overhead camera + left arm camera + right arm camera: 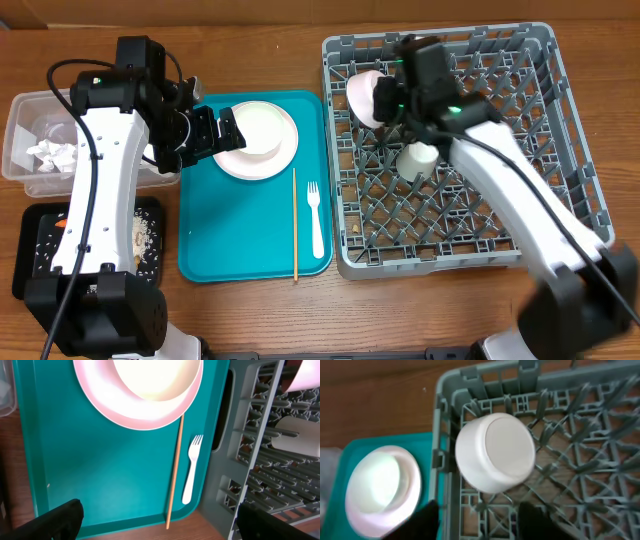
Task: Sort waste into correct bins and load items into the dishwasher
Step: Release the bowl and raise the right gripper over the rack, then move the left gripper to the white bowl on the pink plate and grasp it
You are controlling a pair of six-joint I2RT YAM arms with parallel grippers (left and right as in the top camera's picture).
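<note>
Two bowls (363, 98), one plate (232, 160), one cup (418, 157), one fork (316, 215), one chopstick (294, 225).

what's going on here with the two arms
A two-arm robot is clearing a meal tray. The right gripper, jaws open, hangs over a pale bowl resting among the pegs in a corner of the grey dish rack, near a white cup. The left gripper, wide open and empty, hovers over the teal tray, where a pink plate, a white fork and a wooden stick lie. Crumpled napkins sit in the clear tub.
</note>
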